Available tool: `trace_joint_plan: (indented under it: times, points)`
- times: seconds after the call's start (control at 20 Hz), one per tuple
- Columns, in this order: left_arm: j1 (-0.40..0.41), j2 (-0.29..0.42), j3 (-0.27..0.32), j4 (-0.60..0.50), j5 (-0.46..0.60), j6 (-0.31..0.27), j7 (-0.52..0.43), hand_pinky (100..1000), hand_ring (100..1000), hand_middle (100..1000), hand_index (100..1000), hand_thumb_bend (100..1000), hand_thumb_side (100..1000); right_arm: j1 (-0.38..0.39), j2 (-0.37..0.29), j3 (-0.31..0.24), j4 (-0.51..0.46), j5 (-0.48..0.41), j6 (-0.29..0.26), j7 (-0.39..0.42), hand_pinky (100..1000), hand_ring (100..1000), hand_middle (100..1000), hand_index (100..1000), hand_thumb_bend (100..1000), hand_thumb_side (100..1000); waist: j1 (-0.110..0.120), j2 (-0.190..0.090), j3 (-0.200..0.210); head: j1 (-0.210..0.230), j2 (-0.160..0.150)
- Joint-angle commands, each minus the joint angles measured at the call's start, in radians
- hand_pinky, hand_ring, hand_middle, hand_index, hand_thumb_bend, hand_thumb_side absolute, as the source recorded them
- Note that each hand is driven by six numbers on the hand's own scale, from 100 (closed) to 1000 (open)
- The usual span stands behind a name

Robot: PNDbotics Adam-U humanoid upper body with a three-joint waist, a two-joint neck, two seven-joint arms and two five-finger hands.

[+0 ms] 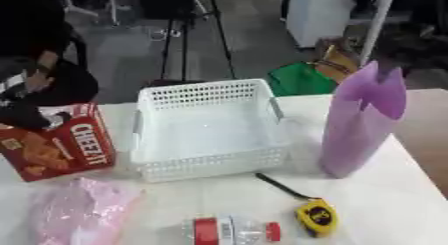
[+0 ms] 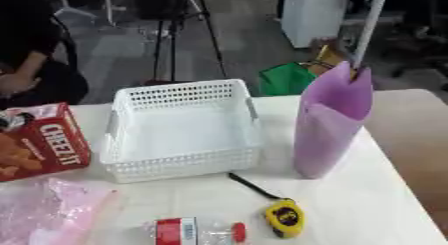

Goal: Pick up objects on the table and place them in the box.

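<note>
Objects spread around an empty white basket, with the left robot hand at the cracker box.

The white basket (image 1: 214,164) stands in the middle of the tabletop (image 1: 385,204), with nothing inside it. To its left a red Cheez-It box (image 1: 66,146) stands tilted. A dark shape that looks like the left robot hand (image 1: 22,116) lies against the box's far left corner; whether it is open or gripping the box cannot be told. The right robot hand shows in neither view. Right of the basket a purple bag (image 1: 363,119) stands upright. Near the front edge, from left to right, lie a pink plastic bag (image 1: 79,211), a clear bottle (image 1: 232,231) on its side with a red label and cap, and a yellow tape measure (image 1: 317,218), all well apart from the left robot hand.
</note>
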Motion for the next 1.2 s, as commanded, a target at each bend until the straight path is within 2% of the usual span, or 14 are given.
trace_joint_plan:
  times: [0.05,0.15,0.2,0.35,0.4,0.5,0.65,0.7,1.2]
  points:
    - [-0.037,0.047,-0.015,0.042,-0.012,0.110,-0.125,1000,1000,1000,1000,375,452,-0.002,-0.020,-0.003,-0.019,-0.011,0.004,0.002,766,784,767,788,100,799,-0.001,-0.017,-0.002,-0.002,-0.002]
    - [-0.055,0.049,-0.030,0.066,-0.012,0.097,-0.125,1000,1000,1000,1000,384,449,-0.001,-0.020,-0.003,-0.019,-0.012,0.006,0.002,765,783,766,786,100,798,0.000,-0.018,-0.002,-0.003,0.000]
    - [-0.064,0.052,-0.038,0.071,-0.011,0.089,-0.125,993,984,964,1000,351,433,0.000,-0.021,-0.003,-0.019,-0.012,0.007,0.002,765,782,764,783,100,795,0.001,-0.018,-0.002,-0.004,0.001]
    - [-0.073,0.065,-0.058,0.052,0.001,0.048,-0.125,996,985,952,1000,349,442,0.003,-0.023,-0.004,-0.019,-0.014,0.011,0.002,764,781,763,781,100,794,0.004,-0.019,-0.001,-0.009,0.004]
    - [-0.071,0.071,-0.069,0.036,0.027,0.030,-0.125,1000,1000,984,1000,414,491,0.008,-0.025,-0.005,-0.019,-0.014,0.012,0.001,763,779,760,774,100,792,0.007,-0.020,0.003,-0.018,0.012]
    - [-0.064,0.095,-0.095,0.004,0.105,0.014,-0.125,1000,1000,990,1000,443,508,0.018,-0.030,-0.009,-0.019,-0.012,0.014,-0.001,762,778,759,771,100,791,0.012,-0.023,0.012,-0.035,0.024]
    - [-0.073,0.108,-0.122,0.002,0.194,0.047,-0.125,1000,1000,1000,1000,470,521,0.016,-0.032,-0.005,-0.019,-0.016,0.021,0.002,761,777,758,767,100,787,0.015,-0.025,0.019,-0.048,0.028]
    - [-0.075,0.109,-0.129,0.005,0.210,0.060,-0.125,1000,1000,1000,1000,493,529,0.015,-0.032,-0.004,-0.019,-0.018,0.023,0.003,760,776,757,763,100,787,0.016,-0.025,0.019,-0.050,0.027]
    - [-0.094,0.117,-0.175,0.011,0.337,0.171,-0.125,1000,1000,1000,1000,516,547,0.018,-0.037,-0.003,-0.019,-0.028,0.030,0.001,757,772,753,752,100,784,0.023,-0.028,0.016,-0.057,0.027]
